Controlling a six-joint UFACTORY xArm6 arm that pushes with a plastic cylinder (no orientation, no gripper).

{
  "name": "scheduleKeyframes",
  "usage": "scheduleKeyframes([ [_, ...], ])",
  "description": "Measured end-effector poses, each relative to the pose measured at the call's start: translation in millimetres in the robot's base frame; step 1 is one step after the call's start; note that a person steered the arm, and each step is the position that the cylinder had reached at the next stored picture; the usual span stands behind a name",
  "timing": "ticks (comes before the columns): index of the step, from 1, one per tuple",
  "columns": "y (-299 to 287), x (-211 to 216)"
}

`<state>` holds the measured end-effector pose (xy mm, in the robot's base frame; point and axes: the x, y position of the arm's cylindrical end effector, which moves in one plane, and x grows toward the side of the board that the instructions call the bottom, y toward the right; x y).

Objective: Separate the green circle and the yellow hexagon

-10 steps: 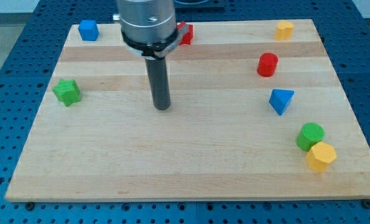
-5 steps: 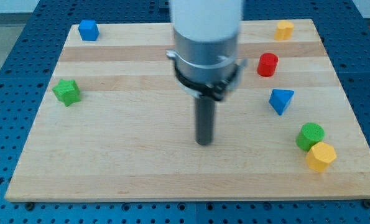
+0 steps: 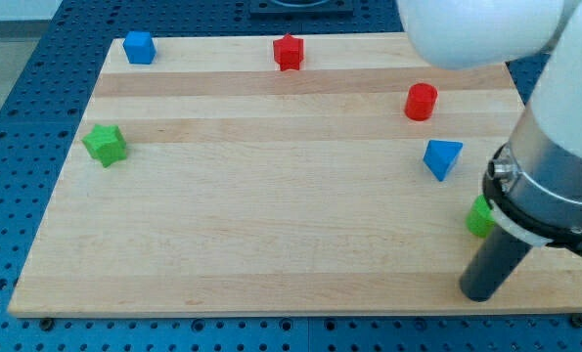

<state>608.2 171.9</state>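
Now my tip [image 3: 481, 293] on board [image 3: 222, 244] near view's bottom right; no pincer, holds nothing. Green circle [image 3: 479, 217] just above, mostly hidden behind arm; yellow hexagon unseen.

My tip [image 3: 478, 293] at board's [image 3: 271, 244] bottom right, just below green circle [image 3: 479, 217].

- light wood counter [image 3: 271, 244], striped planks, even bright light
- blue perforated base [image 3: 17, 117] under and around it
- pale strip along view's top left
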Motion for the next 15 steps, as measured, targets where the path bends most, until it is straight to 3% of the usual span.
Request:
scheduleKeyframes([
  [3,36,-5],
  [9,38,-139],
  [11,29,-126],
  [13,26,-39],
  [15,-8,-34],
])
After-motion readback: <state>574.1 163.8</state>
